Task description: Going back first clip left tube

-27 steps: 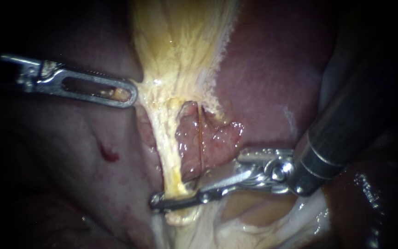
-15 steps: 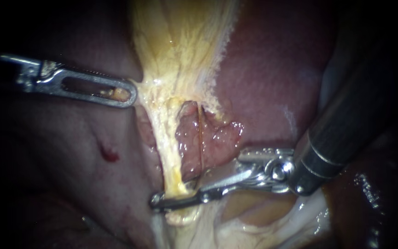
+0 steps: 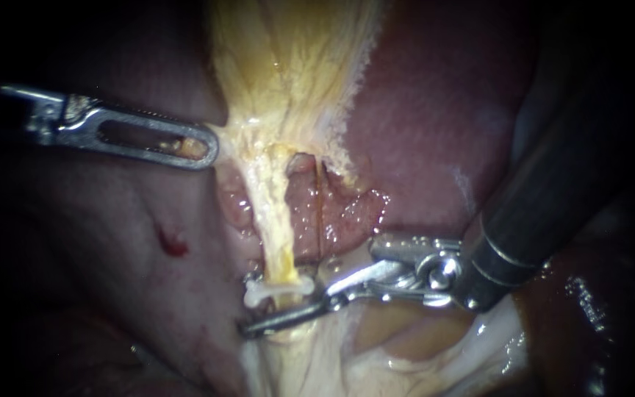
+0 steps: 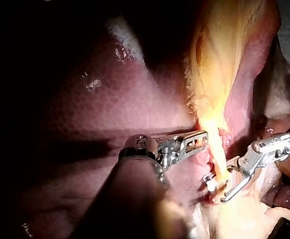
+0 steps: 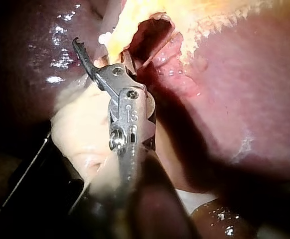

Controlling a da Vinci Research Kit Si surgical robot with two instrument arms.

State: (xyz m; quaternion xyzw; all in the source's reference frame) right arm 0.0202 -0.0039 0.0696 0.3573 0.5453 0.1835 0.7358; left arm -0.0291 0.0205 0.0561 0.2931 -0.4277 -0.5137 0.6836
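Observation:
A white clip (image 3: 272, 291) sits across the yellow left tube (image 3: 273, 228), low on it, where the tube meets the pale tissue below. My right instrument (image 3: 282, 310) has its jaws open just under the clip, the lower jaw lying free of the tube. A thin right tube (image 3: 320, 213) runs beside it over red tissue. My left instrument (image 3: 203, 145) is shut on the edge of the yellow gallbladder (image 3: 288, 66) tissue and holds it taut. In the left wrist view the clip (image 4: 211, 185) shows between the two instruments. The right wrist view has the open jaws (image 5: 97, 55) below the clip (image 5: 105, 37).
Dark red liver (image 3: 420, 132) lies on both sides of the gallbladder. A small red spot (image 3: 174, 244) marks the liver at the left. Pale wet tissue (image 3: 406, 353) lies under the right instrument's shaft.
My right instrument's jaws have opened and dropped slightly below the left tube, leaving the white clip on it. The tube now stands uncovered above the jaw. The left instrument has held still.

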